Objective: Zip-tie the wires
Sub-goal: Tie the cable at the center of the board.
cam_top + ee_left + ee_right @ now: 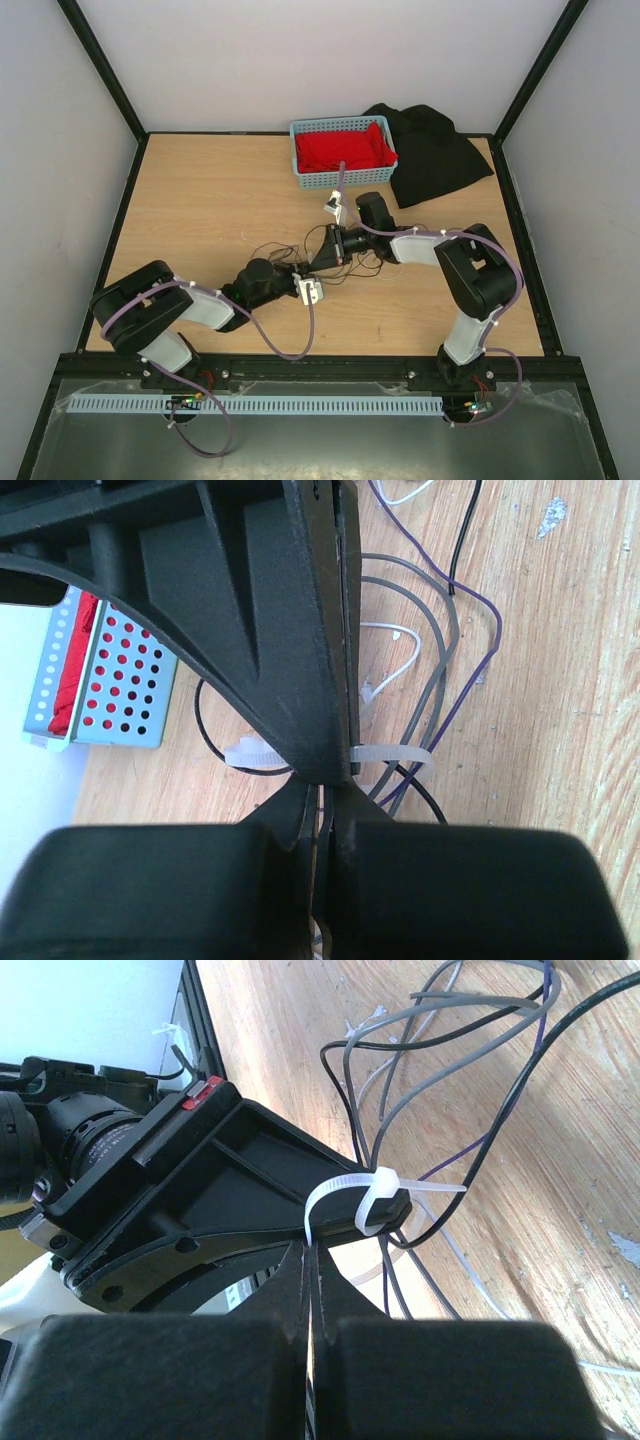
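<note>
Left hand [320, 802] and right hand [308, 1260] both pinch the zip tie [336, 1183] tip-to-tip; its tail juts sideways over the wires [400, 1090].

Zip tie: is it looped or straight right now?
Looped. The right wrist view shows the zip tie curled into a closed ring, tail sticking out. Whether it encloses the wires cannot tell.

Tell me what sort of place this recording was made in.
Most likely a lab robot test cell. A wooden tabletop is boxed in by plain white walls on a black frame, and the left arm and right arm are mounted side by side at its near edge.
</note>
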Tool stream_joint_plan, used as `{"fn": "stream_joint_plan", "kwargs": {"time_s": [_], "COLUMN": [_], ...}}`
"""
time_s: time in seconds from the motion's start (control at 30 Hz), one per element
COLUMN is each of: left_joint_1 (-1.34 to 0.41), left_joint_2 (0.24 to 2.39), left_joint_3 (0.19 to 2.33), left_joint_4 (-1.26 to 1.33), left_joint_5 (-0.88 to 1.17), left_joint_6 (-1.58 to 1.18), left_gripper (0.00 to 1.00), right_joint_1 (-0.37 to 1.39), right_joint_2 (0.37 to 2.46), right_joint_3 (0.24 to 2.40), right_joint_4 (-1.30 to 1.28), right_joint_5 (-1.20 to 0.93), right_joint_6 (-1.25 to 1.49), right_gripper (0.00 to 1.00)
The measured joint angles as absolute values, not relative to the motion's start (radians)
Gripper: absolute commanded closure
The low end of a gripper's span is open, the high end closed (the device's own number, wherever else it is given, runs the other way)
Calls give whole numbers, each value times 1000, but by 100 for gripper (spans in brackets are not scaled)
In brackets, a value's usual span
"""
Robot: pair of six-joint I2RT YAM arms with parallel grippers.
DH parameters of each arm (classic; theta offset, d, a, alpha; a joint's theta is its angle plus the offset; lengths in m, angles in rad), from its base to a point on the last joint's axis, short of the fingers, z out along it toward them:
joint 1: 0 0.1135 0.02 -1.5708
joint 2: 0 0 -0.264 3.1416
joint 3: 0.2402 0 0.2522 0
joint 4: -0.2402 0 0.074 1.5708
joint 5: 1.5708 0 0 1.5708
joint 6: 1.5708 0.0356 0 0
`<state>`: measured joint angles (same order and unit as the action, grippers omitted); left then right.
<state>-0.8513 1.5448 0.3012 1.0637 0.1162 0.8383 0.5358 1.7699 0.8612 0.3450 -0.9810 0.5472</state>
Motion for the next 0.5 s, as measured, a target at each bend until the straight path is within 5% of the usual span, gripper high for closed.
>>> {"fn": "stream_joint_plan", "kwargs": {"time_s": [0.5], "left_joint_1": [-861], "left_joint_2": [1545], "left_joint_3": [294], "left_joint_4": [1064], "left_joint_5": [96], "left_joint_6": [826], "left_gripper": [100], "right_joint_1": [530], "right_joint_2": [1807], "right_joint_3": [878], "right_joint_4": [345], "right_joint_5": [-994], "right_joint_6": [550], "right_gripper": [100]}}
